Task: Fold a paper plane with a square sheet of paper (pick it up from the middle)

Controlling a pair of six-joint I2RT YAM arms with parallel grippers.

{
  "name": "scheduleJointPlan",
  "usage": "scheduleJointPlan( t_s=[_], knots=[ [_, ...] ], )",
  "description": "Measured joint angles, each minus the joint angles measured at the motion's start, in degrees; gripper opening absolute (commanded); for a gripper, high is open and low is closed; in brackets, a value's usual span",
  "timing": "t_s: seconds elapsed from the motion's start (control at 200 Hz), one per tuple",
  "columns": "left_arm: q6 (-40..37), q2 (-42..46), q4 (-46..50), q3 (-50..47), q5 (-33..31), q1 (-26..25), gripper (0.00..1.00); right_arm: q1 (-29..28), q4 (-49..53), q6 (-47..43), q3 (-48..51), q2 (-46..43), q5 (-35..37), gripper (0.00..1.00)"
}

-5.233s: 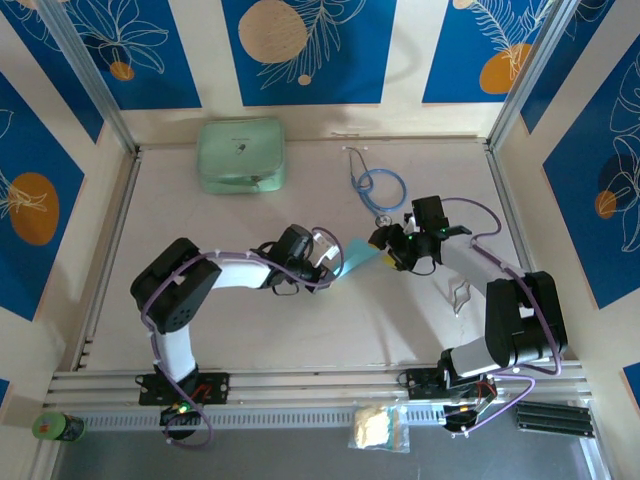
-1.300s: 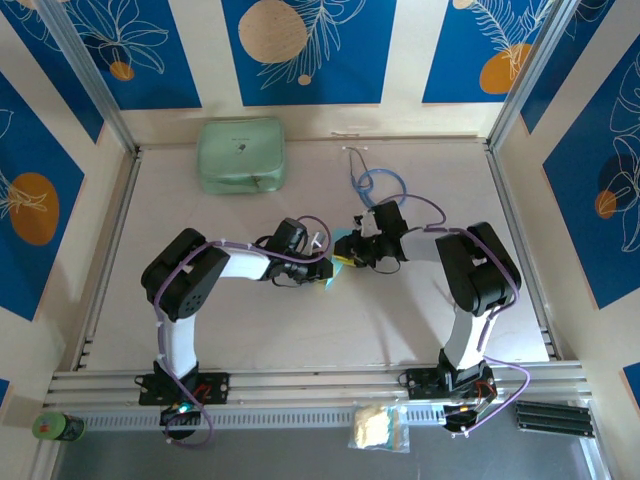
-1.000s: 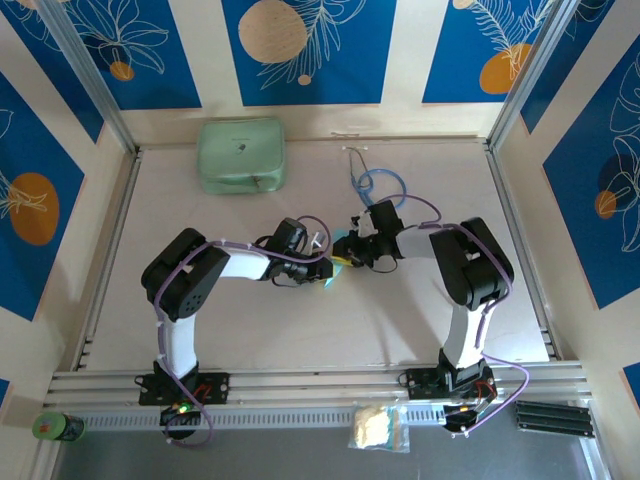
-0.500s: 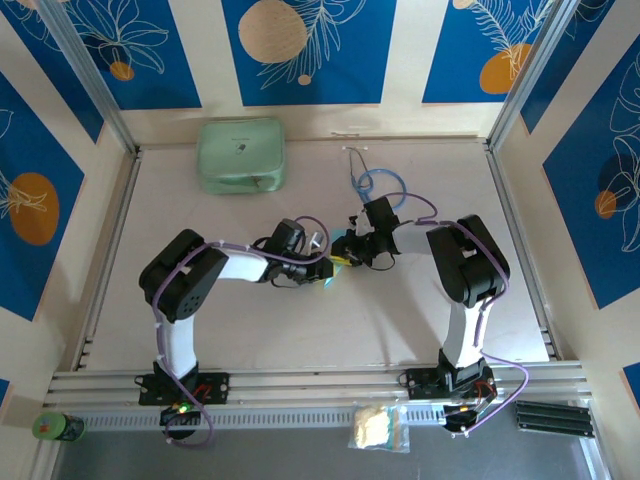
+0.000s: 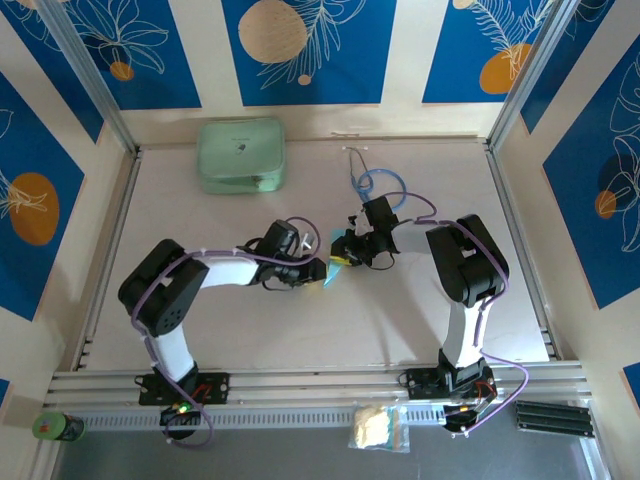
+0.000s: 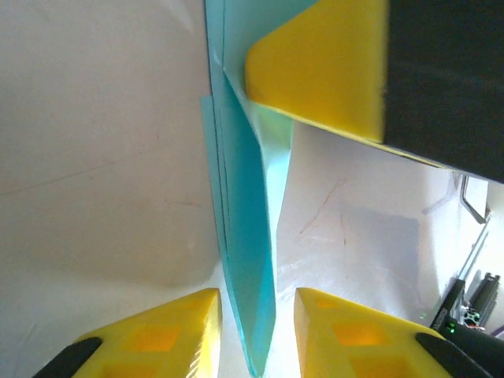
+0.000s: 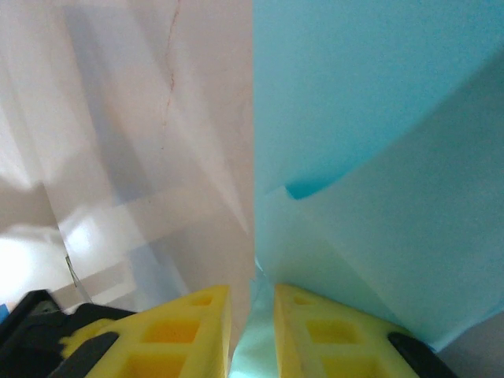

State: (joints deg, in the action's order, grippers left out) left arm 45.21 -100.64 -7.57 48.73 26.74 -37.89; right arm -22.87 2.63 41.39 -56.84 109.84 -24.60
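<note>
Nearer the arm bases than the mint-green rounded case [image 5: 240, 155] and off to its right, a folded light-blue sheet of thin paper [image 5: 337, 262] sits between two pincers that almost meet. Your right gripper [image 5: 347, 250] is pinched closed on a layered edge of the sheet, its yellow fingers [image 7: 197, 331] nearly touching. Your left gripper [image 5: 318, 268] stands parted around the sheet, with a gap showing beside it, clamping nothing. Expect the paper to be almost weightless, limp, slick and easy to crumple or tear. Take it on a crease, where the layers stiffen it. Compared with half a second ago, the left jaws have loosened and that arm's elbow has swung outward, further from the case.
</note>
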Motion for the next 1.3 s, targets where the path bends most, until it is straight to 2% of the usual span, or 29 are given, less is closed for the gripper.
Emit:
scheduleJointPlan(
  t_s=[0.135, 0.34, 0.695, 1.301],
  knots=[
    [-0.2, 3.4, -0.1, 0.1, -1.7, -0.2, 0.25, 0.0, 0.2, -0.1, -0.1, 0.0, 0.2, 0.23],
    [1.3, 1.8, -4.1, 0.7, -1.3, -1.7, 0.16, 0.0, 0.3, -0.1, -0.1, 0.0, 0.2, 0.22],
    [1.5, -4.5, -5.3, 3.5, 0.9, -2.7, 0.15, 0.0, 1.3, -0.1, -0.7, 0.3, 0.2, 0.21],
    [0.5, -6.8, -1.5, 4.7, 1.3, -3.5, 0.13, 0.0, 3.2, -0.1, -1.9, 1.0, 0.4, 0.20]
  ],
)
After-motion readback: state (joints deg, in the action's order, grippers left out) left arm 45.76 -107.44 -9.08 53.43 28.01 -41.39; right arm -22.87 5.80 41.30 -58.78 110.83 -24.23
